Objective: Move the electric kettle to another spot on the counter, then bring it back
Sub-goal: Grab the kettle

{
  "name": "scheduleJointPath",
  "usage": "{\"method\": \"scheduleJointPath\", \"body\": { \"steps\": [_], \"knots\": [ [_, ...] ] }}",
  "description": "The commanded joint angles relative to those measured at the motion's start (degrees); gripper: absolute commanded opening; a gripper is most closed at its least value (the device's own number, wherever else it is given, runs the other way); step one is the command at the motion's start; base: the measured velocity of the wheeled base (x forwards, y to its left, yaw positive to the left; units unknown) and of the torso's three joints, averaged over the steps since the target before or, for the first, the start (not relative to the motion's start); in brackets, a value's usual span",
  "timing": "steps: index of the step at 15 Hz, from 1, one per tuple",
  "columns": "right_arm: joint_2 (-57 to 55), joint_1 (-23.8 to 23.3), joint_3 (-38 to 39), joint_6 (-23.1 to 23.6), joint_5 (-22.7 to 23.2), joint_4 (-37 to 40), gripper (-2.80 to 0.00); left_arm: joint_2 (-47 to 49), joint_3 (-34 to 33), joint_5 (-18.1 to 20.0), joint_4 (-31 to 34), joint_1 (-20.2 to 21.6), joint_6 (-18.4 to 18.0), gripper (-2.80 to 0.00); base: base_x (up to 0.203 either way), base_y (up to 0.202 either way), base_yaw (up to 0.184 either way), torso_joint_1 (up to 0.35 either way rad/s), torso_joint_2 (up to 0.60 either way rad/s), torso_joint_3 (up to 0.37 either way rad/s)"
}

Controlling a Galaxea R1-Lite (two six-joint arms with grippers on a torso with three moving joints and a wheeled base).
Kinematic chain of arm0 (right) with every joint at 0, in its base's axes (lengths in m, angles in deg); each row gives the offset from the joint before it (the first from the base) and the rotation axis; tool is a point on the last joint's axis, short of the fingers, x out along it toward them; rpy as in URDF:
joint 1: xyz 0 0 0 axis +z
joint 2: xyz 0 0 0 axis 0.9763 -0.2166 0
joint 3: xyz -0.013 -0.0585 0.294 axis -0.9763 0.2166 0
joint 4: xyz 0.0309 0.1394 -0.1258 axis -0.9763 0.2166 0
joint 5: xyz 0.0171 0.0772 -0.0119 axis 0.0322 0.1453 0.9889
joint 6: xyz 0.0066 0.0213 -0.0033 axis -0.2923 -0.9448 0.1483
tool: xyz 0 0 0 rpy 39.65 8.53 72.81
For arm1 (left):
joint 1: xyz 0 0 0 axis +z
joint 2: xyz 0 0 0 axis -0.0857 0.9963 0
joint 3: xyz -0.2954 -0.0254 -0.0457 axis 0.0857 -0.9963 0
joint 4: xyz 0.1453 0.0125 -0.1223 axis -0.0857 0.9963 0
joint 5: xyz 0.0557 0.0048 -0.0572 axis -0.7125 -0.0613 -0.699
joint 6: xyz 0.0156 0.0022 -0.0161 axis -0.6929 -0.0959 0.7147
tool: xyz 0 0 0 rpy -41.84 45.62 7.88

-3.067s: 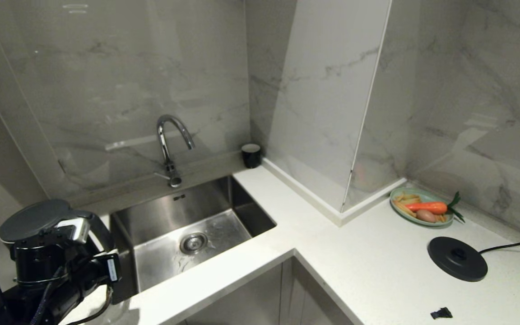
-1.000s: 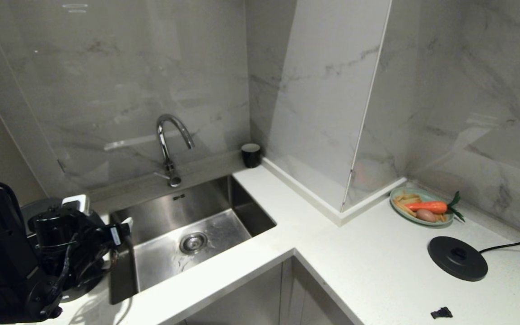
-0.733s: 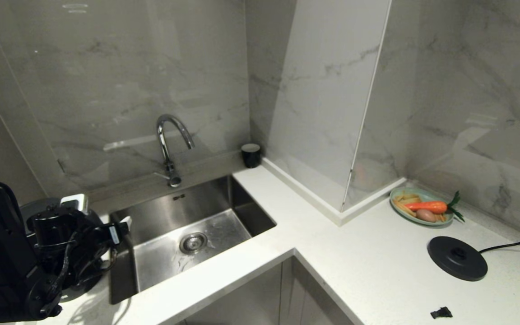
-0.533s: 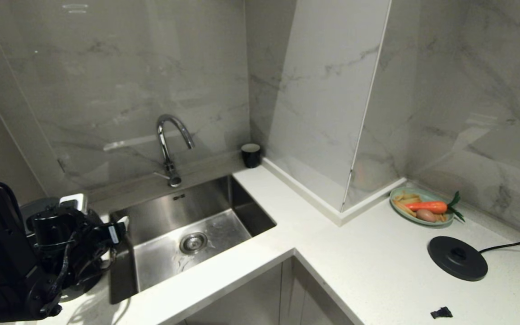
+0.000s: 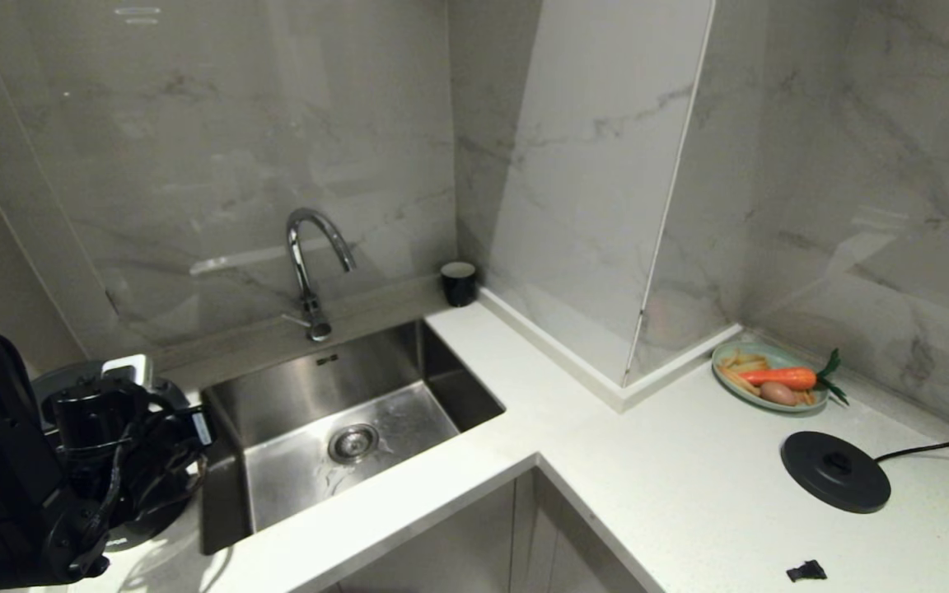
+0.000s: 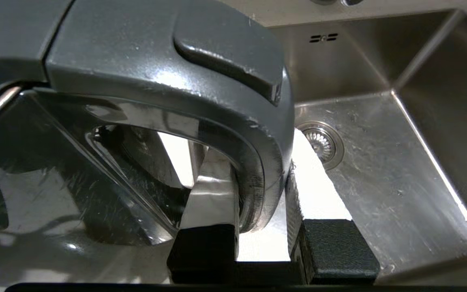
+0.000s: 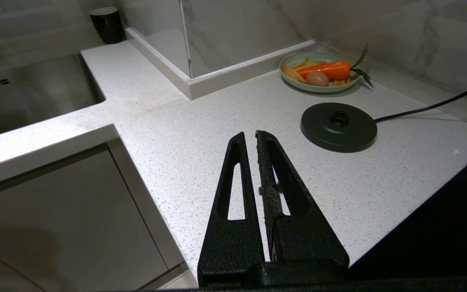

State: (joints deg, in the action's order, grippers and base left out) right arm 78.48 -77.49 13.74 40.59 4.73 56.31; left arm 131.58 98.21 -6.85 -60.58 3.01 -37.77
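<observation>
Black kettle handle now sits pinched between the left end effector fingers, which have just closed from wide open, so the kettle, standing on the bench beside the sink, seems ready for return.

Grey marble-look wall panels, glossy, catching soft reflections. Boxed-in marble column juts out right of the steel sink. Chrome gooseneck faucet stands behind the sink. Pale cabinet fronts below the sink. Lighting dim, cool.
</observation>
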Motion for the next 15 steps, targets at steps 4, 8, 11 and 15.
{"method": "scheduleJointPath", "body": {
  "steps": [4,8,11,15],
  "knots": [
    [0.0,0.0,0.0,0.0,0.0,0.0,-2.80,-0.4,0.7,-0.1,-0.5,0.9,0.1,-2.80,0.000,0.000,0.000,0.000,0.00,0.000],
    [0.0,0.0,0.0,0.0,0.0,0.0,-2.80,-3.4,0.9,0.0,-0.3,1.0,0.0,-2.80,0.000,0.000,0.000,0.000,0.00,0.000],
    [0.0,0.0,0.0,0.0,0.0,0.0,-2.80,-5.8,1.0,-0.1,-0.1,0.9,-0.8,-2.80,0.000,0.000,0.000,0.000,0.00,0.000],
    [0.0,0.0,0.0,0.0,0.0,0.0,-2.80,-8.5,1.1,-0.1,0.1,0.8,-2.6,-2.80,0.000,0.000,0.000,0.000,0.00,0.000]
  ]
}}
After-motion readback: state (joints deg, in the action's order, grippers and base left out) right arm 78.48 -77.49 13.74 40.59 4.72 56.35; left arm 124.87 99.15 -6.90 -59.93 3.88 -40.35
